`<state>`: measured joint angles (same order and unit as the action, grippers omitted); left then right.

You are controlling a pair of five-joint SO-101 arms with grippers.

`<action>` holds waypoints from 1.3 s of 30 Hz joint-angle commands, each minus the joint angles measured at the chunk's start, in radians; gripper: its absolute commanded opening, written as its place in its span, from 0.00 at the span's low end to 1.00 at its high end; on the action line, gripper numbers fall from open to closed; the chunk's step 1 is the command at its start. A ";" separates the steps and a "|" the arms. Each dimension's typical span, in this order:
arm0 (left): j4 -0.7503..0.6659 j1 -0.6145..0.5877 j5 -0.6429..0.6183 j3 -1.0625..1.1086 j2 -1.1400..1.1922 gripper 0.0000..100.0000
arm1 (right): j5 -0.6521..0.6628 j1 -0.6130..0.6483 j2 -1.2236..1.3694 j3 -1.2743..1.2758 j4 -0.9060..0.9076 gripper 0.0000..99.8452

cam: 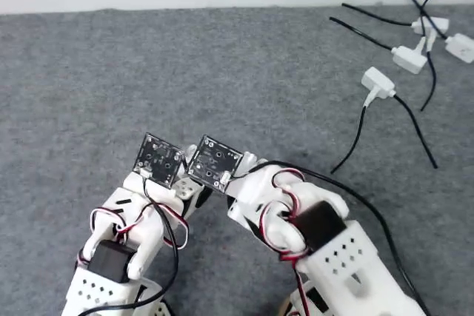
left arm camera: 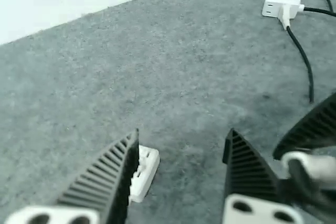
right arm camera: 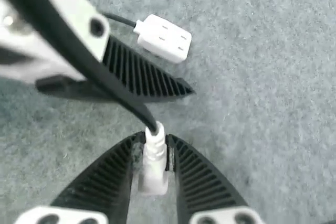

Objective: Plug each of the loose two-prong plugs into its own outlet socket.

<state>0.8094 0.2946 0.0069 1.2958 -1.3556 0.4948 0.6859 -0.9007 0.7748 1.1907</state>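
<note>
Plug (right arm camera: 154, 166), white with a black cord (right arm camera: 137, 113), clamped in my right gripper (right arm camera: 155, 140). My left gripper (left arm camera: 182, 136) stands spread wide, grasping nothing; a white socket (left arm camera: 143, 174) lies on the grey carpet (left arm camera: 157, 66) between its fingers (left arm camera: 113, 171), just beside one. In the high view my left arm (cam: 122, 238) and right arm (cam: 326, 242) sit at lower centre of the frame; further sockets (cam: 378, 81) lie at upper right, well apart from them.

Grey carpeted worktop (cam: 222, 64) is lying open centrally; white plastic sockets (cam: 407, 58) and black cables (cam: 416, 129) are crowding its far-right corner.
</note>
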 commanded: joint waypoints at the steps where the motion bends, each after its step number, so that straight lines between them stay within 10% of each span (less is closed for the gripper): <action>1: 0.008 0.020 -0.006 -0.028 0.005 0.25 | -0.011 -0.012 0.028 -0.060 -0.042 0.01; 39: -0.054 -0.023 -0.169 -0.044 0.005 0.25 | -0.100 0.021 -0.107 0.029 -0.087 0.01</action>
<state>0.8232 0.2746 -0.0867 1.2850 -1.3556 0.4104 0.6874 -0.9866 0.8025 1.1339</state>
